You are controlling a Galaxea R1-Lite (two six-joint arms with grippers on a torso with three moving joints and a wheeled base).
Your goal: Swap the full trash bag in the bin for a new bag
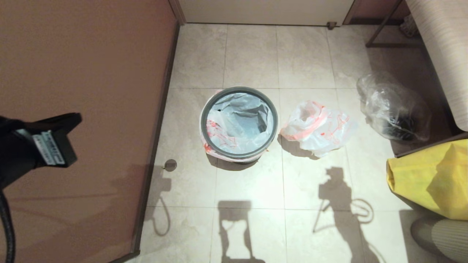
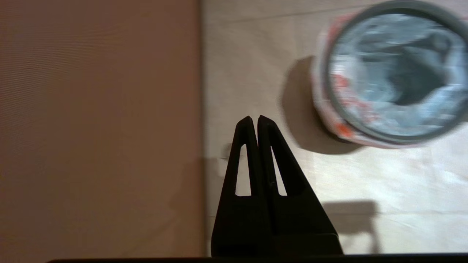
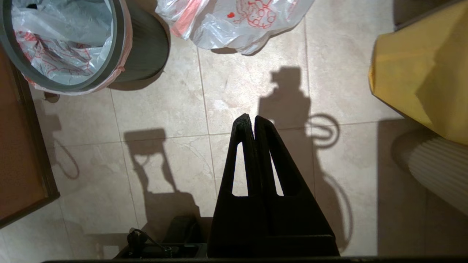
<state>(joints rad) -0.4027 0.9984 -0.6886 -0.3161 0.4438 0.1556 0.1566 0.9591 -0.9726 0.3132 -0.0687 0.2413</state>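
The bin stands on the tiled floor, its grey ring seated on the rim. A thin white bag with red print, the new bag, lines the bin, and its edge is folded out under the ring. Just right of the bin lies the full trash bag, puffed up, white with an orange-red band. My left gripper is shut and empty, raised over the floor to the left of the bin. My right gripper is also shut and empty, above the floor nearer me than both bags.
A brown panel runs along the left. A clear bag with dark contents sits at the far right, under striped furniture. A yellow bag is at the near right. A small round fitting is in the floor left of the bin.
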